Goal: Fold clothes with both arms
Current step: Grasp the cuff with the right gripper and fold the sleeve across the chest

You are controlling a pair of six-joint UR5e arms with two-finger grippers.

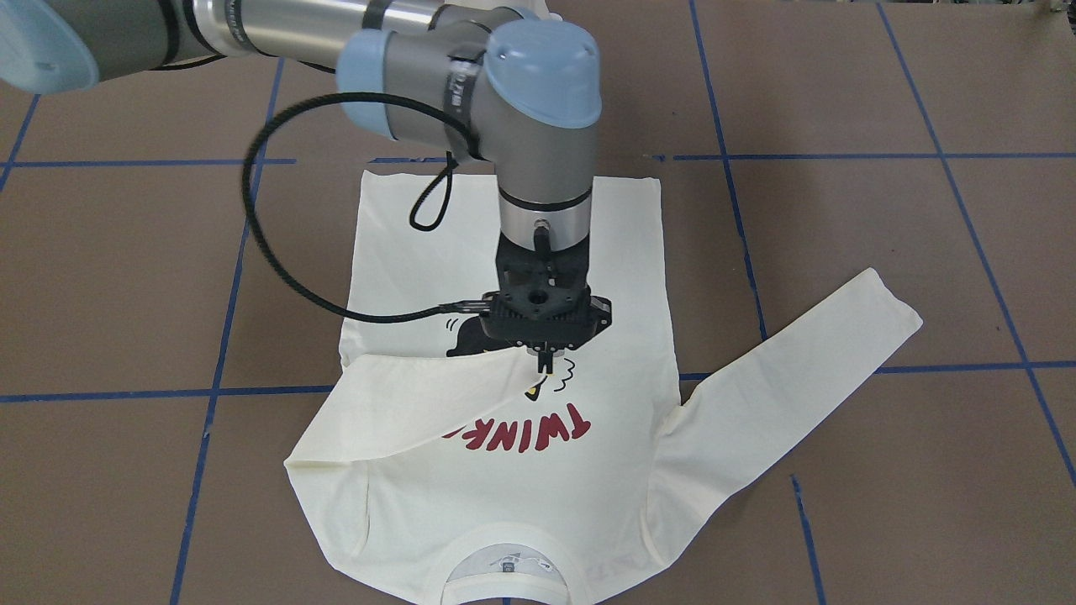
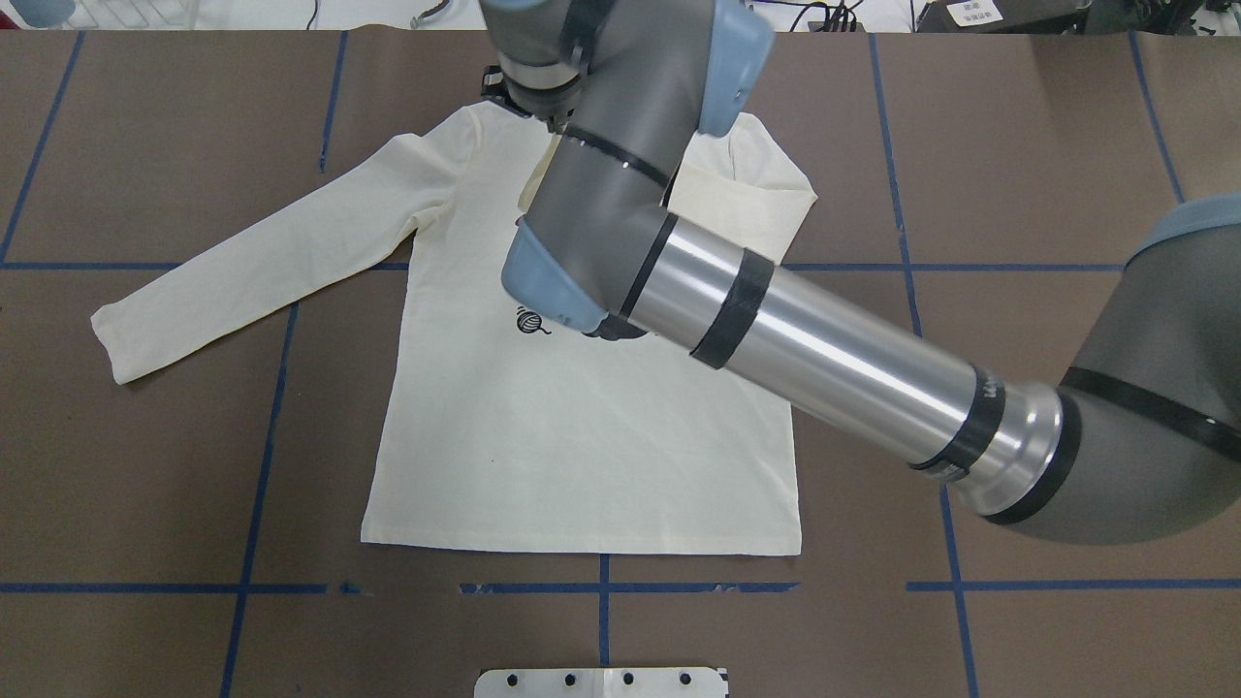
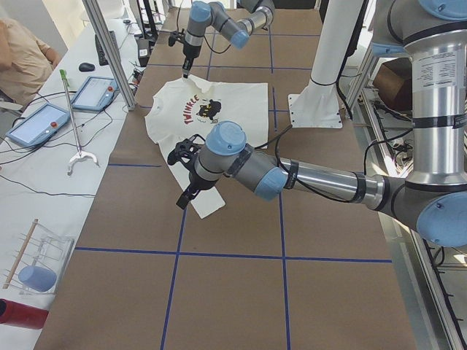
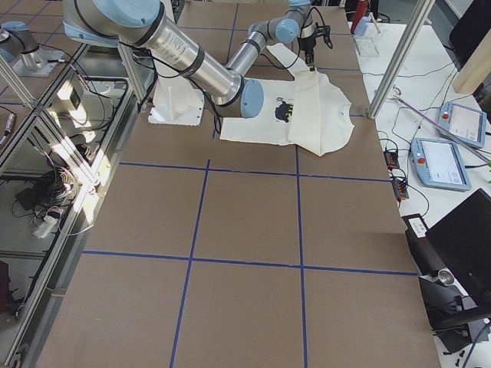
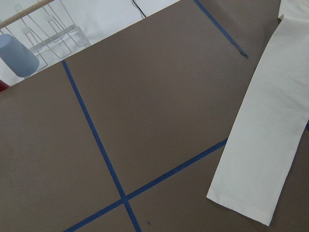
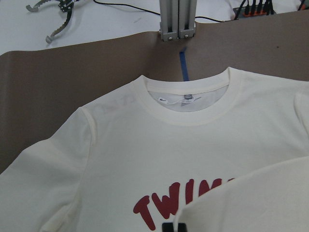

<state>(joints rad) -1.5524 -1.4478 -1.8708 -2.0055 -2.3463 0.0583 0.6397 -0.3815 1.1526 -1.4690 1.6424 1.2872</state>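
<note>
The cream long-sleeved shirt (image 1: 504, 470) lies flat, print up, on the brown table; it also shows in the overhead view (image 2: 582, 436). One sleeve is folded across the chest over part of the "TWINKLE" print (image 1: 546, 427). My right gripper (image 1: 545, 363) is shut on that sleeve's cuff above the cat print; its tip shows at the bottom of the right wrist view (image 6: 173, 227). The other sleeve (image 2: 262, 257) lies stretched out flat. My left gripper (image 3: 187, 195) hovers by that sleeve's end; I cannot tell if it is open. The left wrist view shows the sleeve (image 5: 263, 145) and the table beside it.
Blue tape lines (image 1: 218, 336) grid the table. The white pedestal base (image 2: 601, 682) stands at the near edge. An aluminium post (image 6: 177, 19) stands beyond the collar. A wire rack with a blue cup (image 5: 19, 53) sits off the table's left end. Tablets (image 3: 36, 124) lie on the side bench.
</note>
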